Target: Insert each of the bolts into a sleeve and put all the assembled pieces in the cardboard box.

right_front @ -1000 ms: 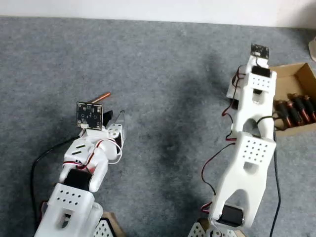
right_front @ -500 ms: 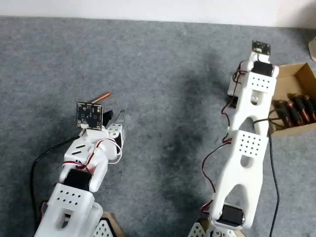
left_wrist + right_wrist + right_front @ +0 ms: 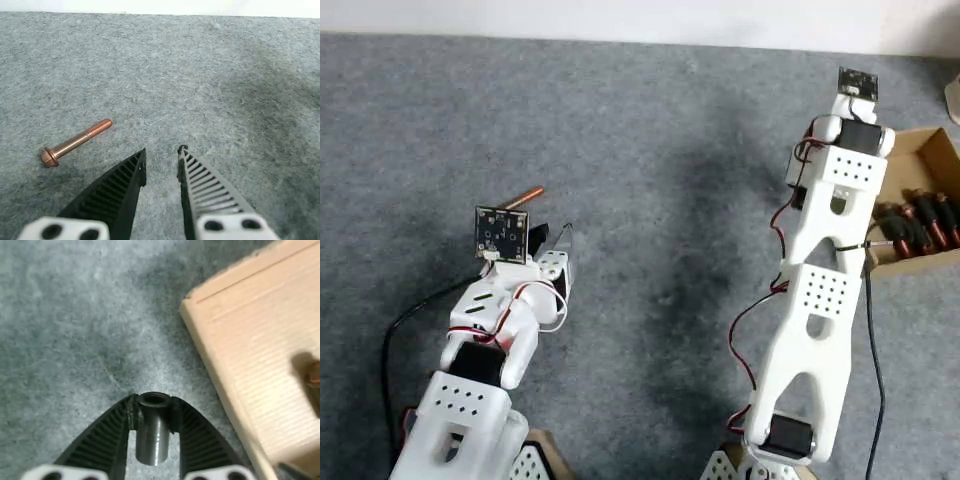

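High view: assembled pieces [image 3: 918, 224] are boxed; one bolt [image 3: 527, 197] is left loose, one sleeve [image 3: 152, 432] pinched by the right gripper [image 3: 152, 401], left gripper [image 3: 162, 152] partly open.

The bolt [image 3: 75, 143] is copper-toned metal with a soft shine, smooth along the shank and threaded at the tip. The sleeve [image 3: 152, 432] is dark and smooth with a dull sheen; metal or plastic, I cannot tell. The cardboard box [image 3: 260, 340] is matt, finely ribbed paperboard. The table [image 3: 200, 75] wears grey, fuzzy, felt-like cloth. The fingers [image 3: 120, 185] of my left gripper [image 3: 162, 149] are matt black ribbed plastic, and my arm shells [image 3: 825, 300] are smooth white plastic.
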